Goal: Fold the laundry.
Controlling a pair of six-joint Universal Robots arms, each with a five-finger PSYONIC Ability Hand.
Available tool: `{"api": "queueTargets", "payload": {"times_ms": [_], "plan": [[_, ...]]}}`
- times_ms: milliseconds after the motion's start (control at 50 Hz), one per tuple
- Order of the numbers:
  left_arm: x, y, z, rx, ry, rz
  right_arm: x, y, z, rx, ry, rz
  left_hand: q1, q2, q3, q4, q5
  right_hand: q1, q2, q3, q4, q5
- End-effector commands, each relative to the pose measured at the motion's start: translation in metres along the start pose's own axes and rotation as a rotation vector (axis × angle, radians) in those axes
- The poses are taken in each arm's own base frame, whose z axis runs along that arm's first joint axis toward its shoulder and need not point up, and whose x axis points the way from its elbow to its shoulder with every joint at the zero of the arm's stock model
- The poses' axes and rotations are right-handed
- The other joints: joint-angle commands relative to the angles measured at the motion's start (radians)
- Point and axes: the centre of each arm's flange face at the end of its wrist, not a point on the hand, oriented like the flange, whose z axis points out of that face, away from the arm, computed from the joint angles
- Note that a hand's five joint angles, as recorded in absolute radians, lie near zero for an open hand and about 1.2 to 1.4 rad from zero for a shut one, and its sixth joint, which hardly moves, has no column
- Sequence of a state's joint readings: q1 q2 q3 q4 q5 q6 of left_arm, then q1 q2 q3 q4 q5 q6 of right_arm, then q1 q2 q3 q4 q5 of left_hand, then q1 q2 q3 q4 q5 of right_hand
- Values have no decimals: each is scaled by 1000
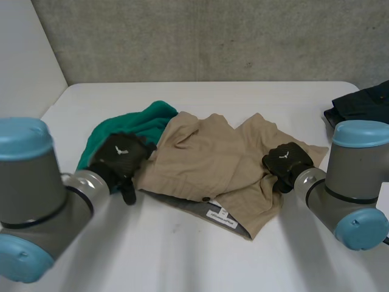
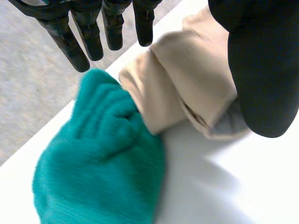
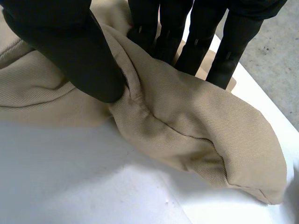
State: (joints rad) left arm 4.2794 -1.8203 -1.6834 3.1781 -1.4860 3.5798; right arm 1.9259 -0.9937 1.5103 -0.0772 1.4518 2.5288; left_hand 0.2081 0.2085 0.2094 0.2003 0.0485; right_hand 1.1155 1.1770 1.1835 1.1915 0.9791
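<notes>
Tan shorts (image 1: 213, 158) lie crumpled in the middle of the white table (image 1: 200, 255), grey lining and a white label showing at their near edge. A teal cloth (image 1: 130, 129) lies bunched at their left side, partly under them. My left hand (image 1: 121, 157) hovers over the teal cloth (image 2: 100, 158) and the left edge of the shorts (image 2: 182, 88), its fingers (image 2: 86, 35) straight and spread, holding nothing. My right hand (image 1: 287, 163) is at the right edge of the shorts (image 3: 196, 126), pinching a fold of tan fabric between thumb (image 3: 70, 51) and fingers (image 3: 196, 42).
A dark garment (image 1: 361, 103) lies at the table's right edge. Bare table runs along the near side and behind the clothes. A grey wall stands beyond the far edge.
</notes>
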Motion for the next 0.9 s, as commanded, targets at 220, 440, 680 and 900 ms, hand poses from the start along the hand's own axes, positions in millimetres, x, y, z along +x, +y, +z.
{"api": "queueTargets", "payload": {"times_ms": [220,440,680,900], "plan": [[-106,-36,58,18,-66,-151,2,7,1,-12,9,-26,-34,-34,-35,-26,-48,281,219,213,205,243],[-107,43,155,-52,10,-50,6,11,4,-18,20,-31,-34,-34,-35,-26,-48,281,219,213,205,243],[-123,39,178,61,-119,37,13,11,5,-14,44,-30,1188,1188,1187,1196,1173,281,219,213,205,243],[-261,-12,143,294,-763,23,6,10,3,-12,28,-36,1188,1188,1187,1196,1173,281,219,213,205,243]]}}
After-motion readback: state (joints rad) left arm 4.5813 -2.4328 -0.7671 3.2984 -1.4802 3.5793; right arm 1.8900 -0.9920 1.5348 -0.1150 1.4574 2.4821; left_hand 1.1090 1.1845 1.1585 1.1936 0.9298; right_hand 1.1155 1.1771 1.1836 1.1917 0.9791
